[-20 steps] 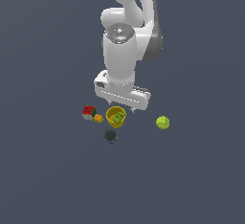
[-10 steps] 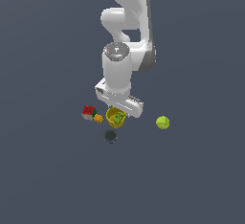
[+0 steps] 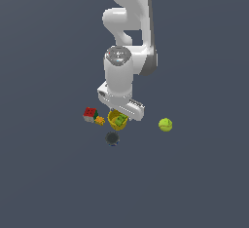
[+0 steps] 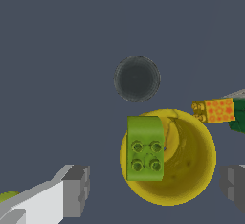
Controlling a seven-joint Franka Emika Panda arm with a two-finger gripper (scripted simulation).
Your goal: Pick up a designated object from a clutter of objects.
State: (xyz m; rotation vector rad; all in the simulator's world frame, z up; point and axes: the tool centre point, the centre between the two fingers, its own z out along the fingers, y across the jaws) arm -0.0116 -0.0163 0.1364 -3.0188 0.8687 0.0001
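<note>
Hanging low over the toys, the gripper (image 4: 153, 187) has its jaws spread wide, one grey finger (image 4: 76, 192) and the other (image 4: 234, 182) standing well apart with nothing between them but the cup below. The green block (image 4: 145, 147), a lime piece with four darker studs on its upper face, sits at the yellow cup (image 4: 186, 170), overlapping the cup's rim on one side; whether it rests on the rim or partly inside is hard to tell from either view. In the exterior view the block (image 3: 121, 120) shows as a small green patch at the cup (image 3: 115, 123), right under the arm's hand. The dark disc (image 3: 112, 138) lies just near of the cup, apart from it, and appears in the wrist view as a round grey shape (image 4: 137, 78). The orange brick (image 3: 99, 121) lies just to the exterior view's left of the cup, and the cube (image 3: 90, 114), red, green and white, sits beside the brick, a little farther left. The ball (image 3: 165, 124) lies on its own, well apart to the exterior view's right.
</note>
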